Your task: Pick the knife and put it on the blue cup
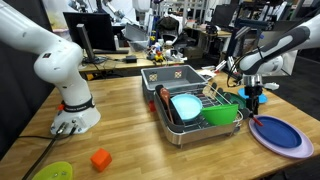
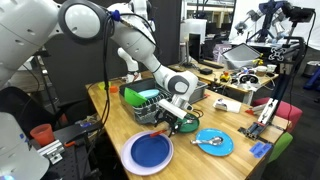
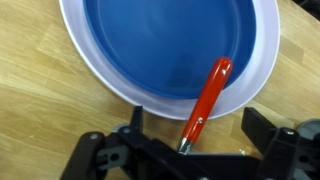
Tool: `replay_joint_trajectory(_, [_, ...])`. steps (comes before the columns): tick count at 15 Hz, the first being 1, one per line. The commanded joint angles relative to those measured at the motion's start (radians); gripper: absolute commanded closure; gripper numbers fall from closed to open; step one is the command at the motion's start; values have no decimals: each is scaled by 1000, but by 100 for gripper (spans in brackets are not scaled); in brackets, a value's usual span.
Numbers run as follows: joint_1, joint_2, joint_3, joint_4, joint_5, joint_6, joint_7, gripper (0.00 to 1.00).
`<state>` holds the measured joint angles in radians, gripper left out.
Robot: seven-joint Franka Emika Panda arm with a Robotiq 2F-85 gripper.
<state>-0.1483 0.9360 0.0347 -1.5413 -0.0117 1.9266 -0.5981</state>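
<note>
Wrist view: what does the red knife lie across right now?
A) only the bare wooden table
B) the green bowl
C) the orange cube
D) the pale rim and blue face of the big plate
D: the knife slants up from low in the view, crossing the pale rim onto the blue face of the plate.

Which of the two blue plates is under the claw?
The darker blue-purple plate with the pale rim, seen beneath the red knife in the wrist view; the lighter blue plate sits apart.
</note>
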Motion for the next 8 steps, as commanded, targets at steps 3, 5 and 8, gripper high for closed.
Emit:
replay_joint_trajectory(3, [-14, 9, 22, 16, -7, -28, -5, 0])
replay_joint_trajectory(5, [-13, 12, 23, 16, -5, -26, 2, 0])
replay_joint_trajectory(8, [-10, 17, 17, 14, -5, -1, 22, 0])
